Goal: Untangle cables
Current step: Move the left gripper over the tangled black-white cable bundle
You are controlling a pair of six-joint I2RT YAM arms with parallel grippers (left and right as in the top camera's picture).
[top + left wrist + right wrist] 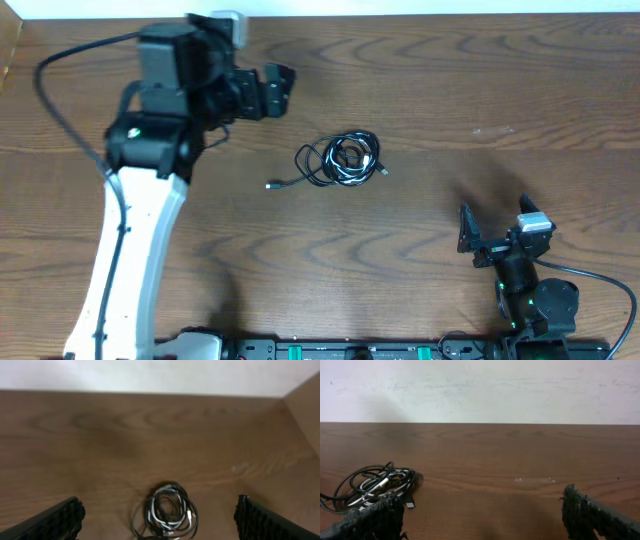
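Tangle: thin black and white cords [342, 160], judged light, limp.
Hold: stray plug end [271, 185] at 9 o'clock is advised.
Hands: left hand [285, 90], right hand [497, 225] released.

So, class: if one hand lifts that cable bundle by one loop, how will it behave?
Probably floppy: the cables are thin cords in loose loops, so they should sag. Likely lifting as one clump, since black and white strands overlap. Pushed, they would probably slide, not roll.

The coiled bundle of thin black and white cables [340, 160] is ringed by bare brown wooden table [450, 100]; the left hand [283, 90] and right hand [495, 226] are set well apart.
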